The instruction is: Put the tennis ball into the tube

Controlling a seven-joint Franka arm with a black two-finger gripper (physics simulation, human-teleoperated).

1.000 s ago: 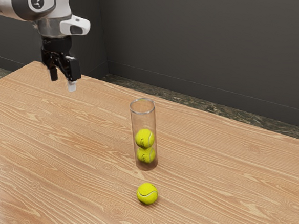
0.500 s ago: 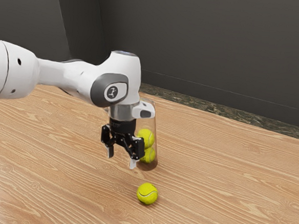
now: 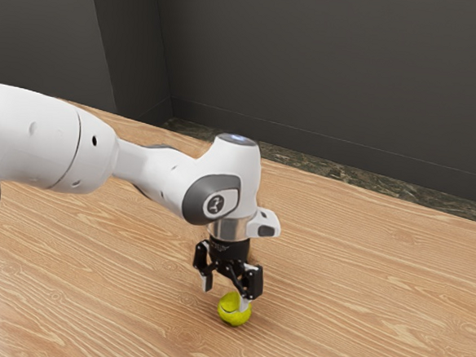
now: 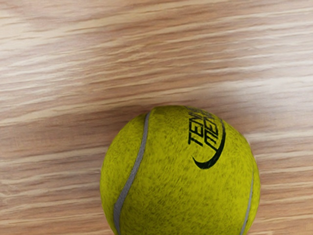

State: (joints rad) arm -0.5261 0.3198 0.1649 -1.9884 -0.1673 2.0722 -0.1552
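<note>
Hovering low over the tennis ball [image 3: 231, 315], I have the gripper [image 3: 226, 297] with its 2 fingers [image 3: 207, 283] standing apart, clamped on nothing. The ball lies on the wooden table [image 3: 369, 294], just under the hand. I judge the step in hand to be the grasp, so I want the ball centred between both fingertips before I squeeze. I should come straight down, since 1 tip landing on the felt could send it rolling. The widest part is the place to pinch: too high and it may squirt out downward. I'd close slowly, letting both sides meet it together, then lift vertically before heading for the tube.
</note>
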